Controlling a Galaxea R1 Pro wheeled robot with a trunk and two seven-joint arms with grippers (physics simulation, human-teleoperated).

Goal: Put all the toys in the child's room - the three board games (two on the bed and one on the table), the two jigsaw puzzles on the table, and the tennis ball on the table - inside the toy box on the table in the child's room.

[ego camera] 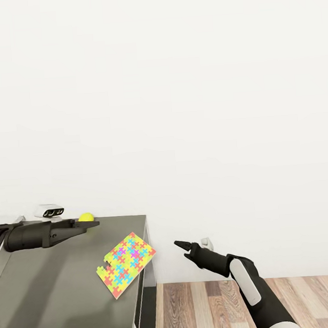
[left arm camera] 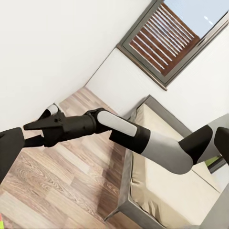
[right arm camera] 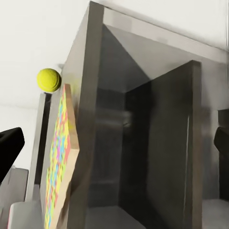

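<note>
Near the table's (ego camera: 56, 308) right edge, at about seven o'clock in the head view, lay the jigsaw puzzle (ego camera: 127, 270) — one corner jutting past the rim. A careless brush could have tipped it to the wooden floor (ego camera: 203, 308). The tennis ball (ego camera: 86, 218) sat at nine o'clock by the far edge, just beyond the left gripper (ego camera: 92, 224), whose jaws looked wide open on nothing; a nudge might have rolled the ball off. The right gripper (ego camera: 182, 247) hung off the table at five o'clock — its jaws open, holding nothing. A bed (left arm camera: 167, 191) stood below a window (left arm camera: 167, 38).
</note>
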